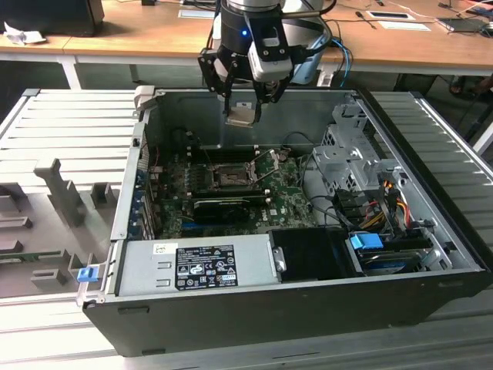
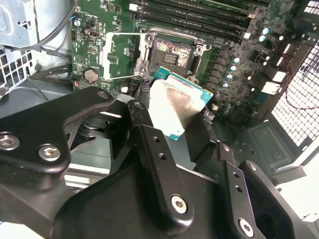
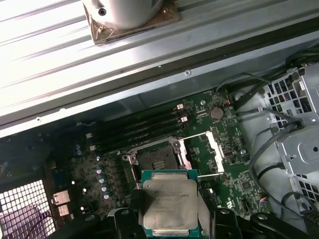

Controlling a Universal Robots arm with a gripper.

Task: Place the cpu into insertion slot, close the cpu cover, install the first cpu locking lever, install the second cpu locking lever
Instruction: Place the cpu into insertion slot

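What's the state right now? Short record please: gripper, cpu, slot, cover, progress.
gripper: shut on cpu, hanging above the open case
cpu: held clear of the board, metal top showing in both wrist views, not yet seated
slot: empty, contact field exposed
cover: swung open, off the slot
progress: cpu not placed; cover not closed

The tool (image 2: 178, 128) covers part of the cpu (image 2: 179, 102) in the second wrist view; the exterior view crops the arm (image 1: 254, 17)
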